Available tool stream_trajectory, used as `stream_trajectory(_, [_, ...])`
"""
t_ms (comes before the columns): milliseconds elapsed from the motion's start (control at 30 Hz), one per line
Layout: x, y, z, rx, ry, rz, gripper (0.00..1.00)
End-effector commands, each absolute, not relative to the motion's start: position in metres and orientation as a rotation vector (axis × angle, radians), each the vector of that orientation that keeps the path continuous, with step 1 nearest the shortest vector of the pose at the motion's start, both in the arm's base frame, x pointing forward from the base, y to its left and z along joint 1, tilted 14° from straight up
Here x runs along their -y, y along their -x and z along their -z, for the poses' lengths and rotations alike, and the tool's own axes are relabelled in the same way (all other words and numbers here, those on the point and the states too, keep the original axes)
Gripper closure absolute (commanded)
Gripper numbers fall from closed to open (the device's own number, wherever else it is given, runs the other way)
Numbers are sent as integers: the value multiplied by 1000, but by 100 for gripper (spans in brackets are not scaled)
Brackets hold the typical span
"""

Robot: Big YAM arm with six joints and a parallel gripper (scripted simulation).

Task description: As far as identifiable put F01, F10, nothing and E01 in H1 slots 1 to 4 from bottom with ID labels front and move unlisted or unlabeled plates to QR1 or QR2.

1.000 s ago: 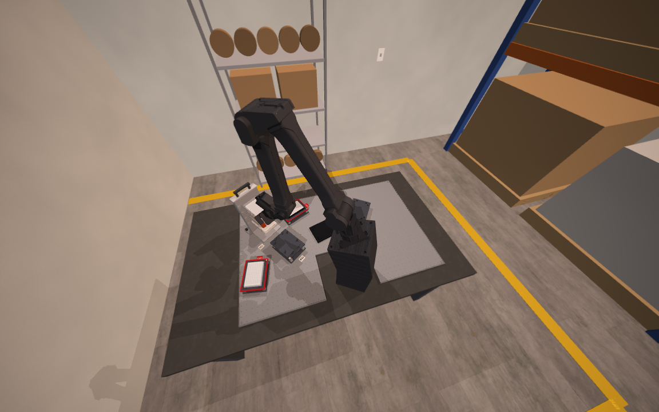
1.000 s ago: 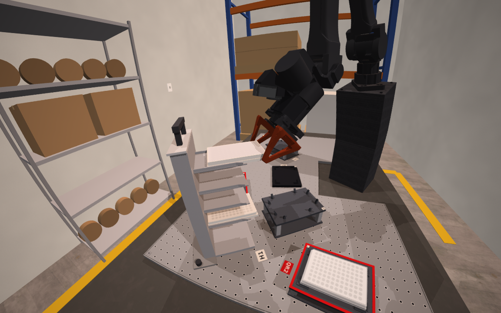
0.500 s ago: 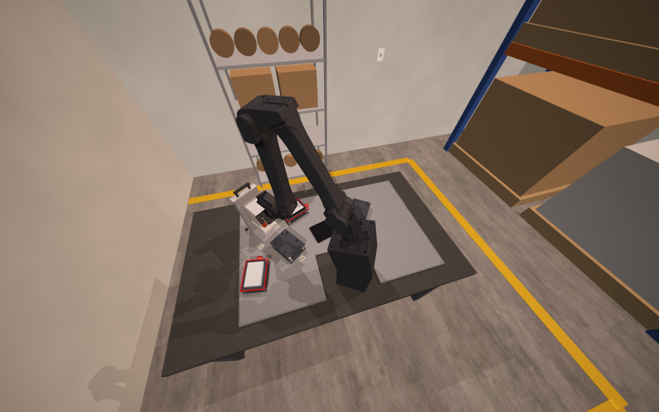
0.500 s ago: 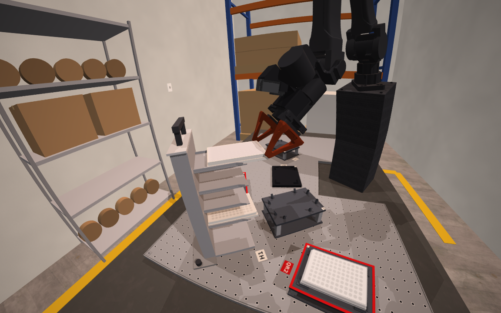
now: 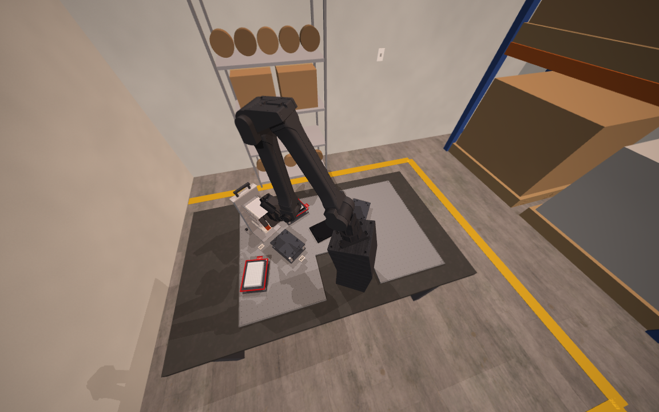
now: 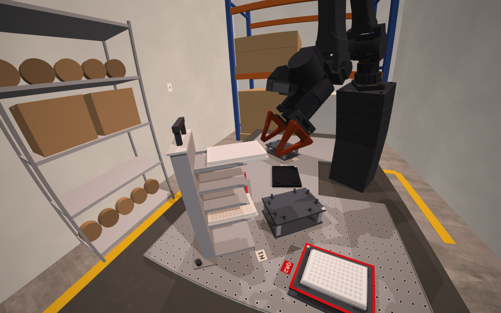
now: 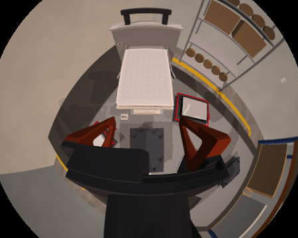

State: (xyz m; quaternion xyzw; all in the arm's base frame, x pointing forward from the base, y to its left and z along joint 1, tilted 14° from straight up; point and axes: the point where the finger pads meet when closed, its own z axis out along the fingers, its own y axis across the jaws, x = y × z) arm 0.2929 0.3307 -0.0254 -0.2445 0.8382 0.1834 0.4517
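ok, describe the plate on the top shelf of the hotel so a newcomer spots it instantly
Find the grey plate hotel, the tilted tower with a black handle, left of the arm's black pedestal. On its topmost shelf lies a white plate, overhanging the front edge, just ahead of the open red end effector. Unlike the lower hotel plate and the red-framed QR2 plate, its top shows only a faint grid of wells.

Matt white plastic plate, grey metal hotel, perforated metal deck, matt black arm

Matte black arm — rust-red, seemingly triangular fingers.
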Motion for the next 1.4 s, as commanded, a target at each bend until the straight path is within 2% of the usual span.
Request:
stream_trajectory(0, [-331,-284,27,-2069,600,-473,0])
stream_trajectory(1133, [-301,-243,38,-2074,602,-468,0])
stream_trajectory(1167, [-299,-241,41,-2075,602,-468,100])
stream_trajectory(1367, [-301,-246,38,-2066,599,-464,100])
